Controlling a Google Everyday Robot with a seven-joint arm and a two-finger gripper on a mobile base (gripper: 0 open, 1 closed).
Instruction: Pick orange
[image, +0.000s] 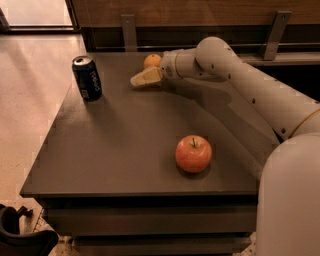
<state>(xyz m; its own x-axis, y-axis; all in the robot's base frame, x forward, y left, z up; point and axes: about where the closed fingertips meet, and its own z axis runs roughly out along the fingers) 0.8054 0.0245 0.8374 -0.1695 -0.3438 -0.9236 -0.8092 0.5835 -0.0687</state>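
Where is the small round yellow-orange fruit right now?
The orange sits at the far edge of the dark table, centre-left in the camera view, just behind the cream gripper, right of the dark blue soda can.

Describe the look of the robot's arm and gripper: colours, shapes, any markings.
The arm is smooth off-white, built of thick rounded tubular segments with a bulbous joint and a few small dark dots along its shell; no loose cables show. It narrows to the gripper, a pale cream-yellow wedge, over the far side of the table, just in front of the orange.
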